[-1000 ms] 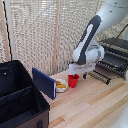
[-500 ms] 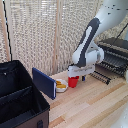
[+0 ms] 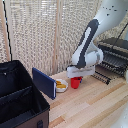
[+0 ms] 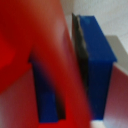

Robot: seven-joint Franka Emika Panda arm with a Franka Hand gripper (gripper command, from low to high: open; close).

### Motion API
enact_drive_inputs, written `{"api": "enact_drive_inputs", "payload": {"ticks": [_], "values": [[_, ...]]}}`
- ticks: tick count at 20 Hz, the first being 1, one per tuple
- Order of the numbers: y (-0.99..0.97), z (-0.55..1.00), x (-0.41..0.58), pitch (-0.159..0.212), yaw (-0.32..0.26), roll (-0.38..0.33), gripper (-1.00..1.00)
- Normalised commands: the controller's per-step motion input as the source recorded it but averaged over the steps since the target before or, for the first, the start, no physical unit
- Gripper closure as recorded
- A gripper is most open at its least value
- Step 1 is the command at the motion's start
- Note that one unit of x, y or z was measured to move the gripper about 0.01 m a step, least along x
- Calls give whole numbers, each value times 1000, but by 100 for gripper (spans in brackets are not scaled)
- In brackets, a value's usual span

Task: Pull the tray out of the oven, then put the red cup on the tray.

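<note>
The red cup (image 3: 75, 83) stands on the wooden table beside a white bowl. My gripper (image 3: 80, 74) is right down on the cup's top; its fingers are closing on the rim. In the wrist view, blurred red from the cup (image 4: 25, 45) fills most of the picture. At the exterior view's right sits the dark oven (image 3: 118, 46) with its door (image 3: 101, 76) folded down. The tray (image 3: 114, 62) of thin bars sticks out of it above the door.
A white bowl of yellow food (image 3: 61, 86) lies just left of the cup. A blue box (image 3: 44, 82) (image 4: 95, 60) stands on edge left of the bowl. A large open black case (image 3: 20, 95) fills the exterior view's left. A slatted blind hangs behind.
The arm has dropped slightly toward the red cup. The cup stays at about the same spot on the table.
</note>
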Motion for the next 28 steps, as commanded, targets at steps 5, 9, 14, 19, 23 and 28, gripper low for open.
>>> {"api": "enact_drive_inputs", "payload": {"ticks": [5, 9, 14, 19, 23, 28], "values": [[70, 398, 177, -6, -292, 0, 100], [0, 686, 250, 43, -291, 0, 100], [0, 809, 302, 60, -275, -15, 100], [0, 822, 336, 57, -265, -22, 100], [-71, 739, 426, 84, -252, -9, 100], [-243, 699, 457, 98, -240, -3, 100]]}}
